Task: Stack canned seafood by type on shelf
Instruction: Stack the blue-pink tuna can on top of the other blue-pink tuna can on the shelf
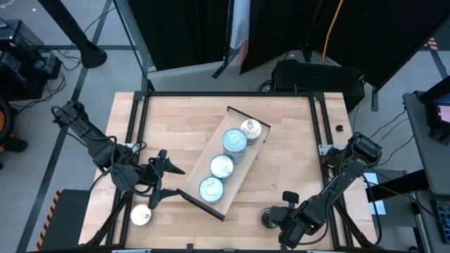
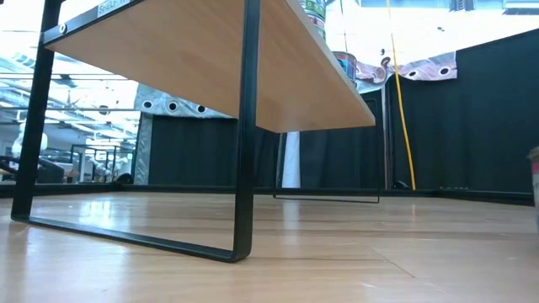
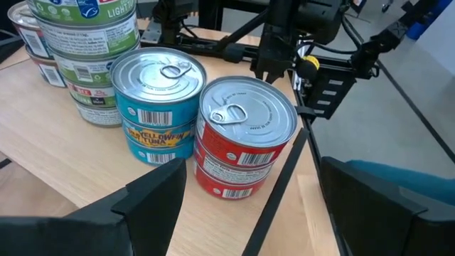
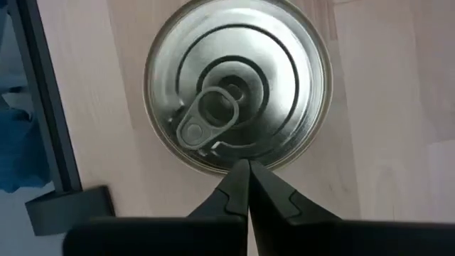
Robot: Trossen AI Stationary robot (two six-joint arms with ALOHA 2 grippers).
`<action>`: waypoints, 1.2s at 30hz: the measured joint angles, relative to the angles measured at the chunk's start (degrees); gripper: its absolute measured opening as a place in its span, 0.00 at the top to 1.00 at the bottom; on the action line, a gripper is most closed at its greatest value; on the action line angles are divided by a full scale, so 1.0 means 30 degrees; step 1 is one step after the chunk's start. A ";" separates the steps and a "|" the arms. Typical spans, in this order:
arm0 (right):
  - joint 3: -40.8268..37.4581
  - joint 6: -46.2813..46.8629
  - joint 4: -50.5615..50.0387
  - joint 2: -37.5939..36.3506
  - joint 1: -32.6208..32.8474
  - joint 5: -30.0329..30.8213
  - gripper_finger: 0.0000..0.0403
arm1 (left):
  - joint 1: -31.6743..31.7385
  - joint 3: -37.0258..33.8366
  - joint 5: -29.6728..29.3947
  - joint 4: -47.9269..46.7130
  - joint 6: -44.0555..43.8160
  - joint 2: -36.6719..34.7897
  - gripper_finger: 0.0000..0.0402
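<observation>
The shelf (image 1: 236,184) lies slantwise mid-table and carries several stacks of canned seafood (image 1: 235,140). In the left wrist view a teal stack (image 3: 156,107), a red stack (image 3: 245,135) and a taller green-and-white stack (image 3: 85,57) stand on the shelf board (image 3: 57,156). My left gripper (image 1: 167,171) hovers open beside the shelf's near-left end, touching nothing. A silver pull-tab tin (image 4: 238,85) rests flat on the table at the near right (image 1: 267,218). My right gripper (image 4: 242,174) is shut and points down at that tin's rim. My right gripper comes from above, pointing steeply down, its shut fingertips (image 4: 234,181) at the edge of the silver tin's top (image 4: 238,153). Whether they touch the tin, I cannot tell. The tin stays flat on the table, pull tab up.
A loose pale-topped tin (image 1: 140,216) lies on the table near the front left corner. The shelf stands on black metal legs (image 2: 244,126), with free room beneath it. A black frame (image 1: 318,126) borders the tabletop.
</observation>
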 joint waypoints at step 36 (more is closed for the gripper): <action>0.7067 2.0444 -0.4682 0.1384 0.4706 0.4254 0.52 | 0.0000 0.0002 0.0007 0.1456 0.1173 -0.0007 0.20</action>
